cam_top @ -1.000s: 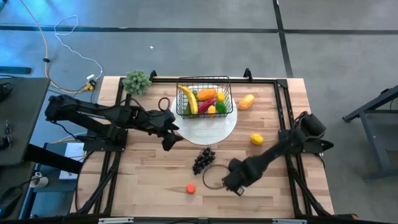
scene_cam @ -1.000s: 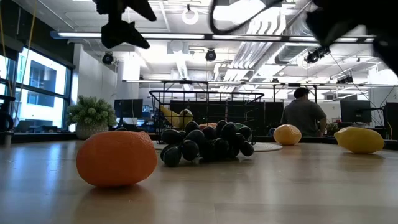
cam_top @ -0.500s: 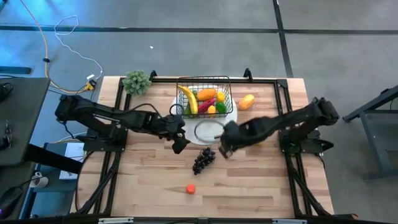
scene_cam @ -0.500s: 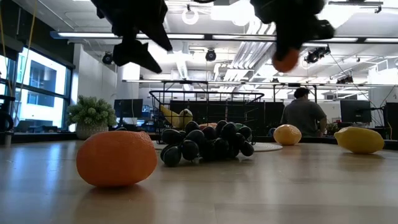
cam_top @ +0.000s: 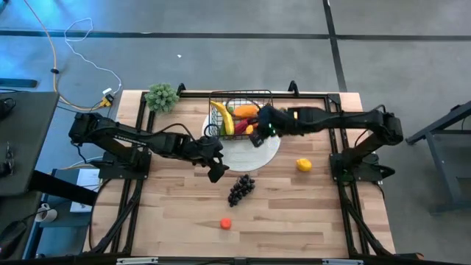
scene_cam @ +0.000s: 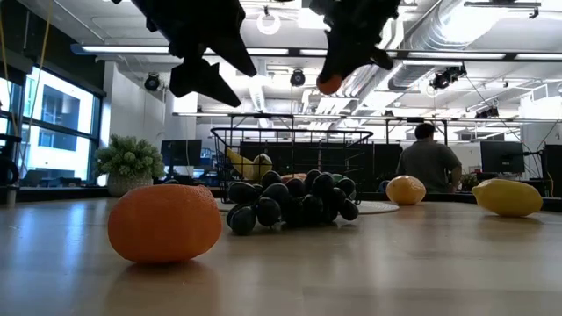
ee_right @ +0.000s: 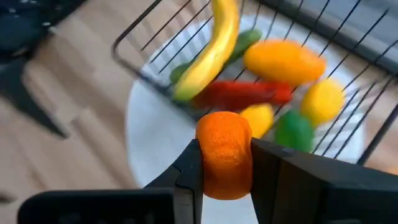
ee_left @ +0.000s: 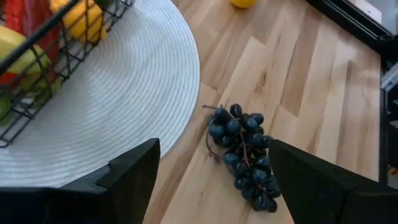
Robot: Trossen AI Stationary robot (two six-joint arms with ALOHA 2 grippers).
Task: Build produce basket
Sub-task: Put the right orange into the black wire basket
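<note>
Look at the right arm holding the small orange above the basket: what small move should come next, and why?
Probably ease it a little farther over the basket, then lower. The right gripper is shut on the small orange, which hangs above the near rim beside the small yellow and green pieces, not yet clearly inside. The left gripper waits open by the grapes.

Open-plan office: monitors [scene_cam: 184, 151], ceiling ducts [scene_cam: 439, 35]

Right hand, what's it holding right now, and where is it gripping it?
The right hand holds a small orange, pinched across its sides between the two fingers, above the basket. The left hand holds nothing.
</note>
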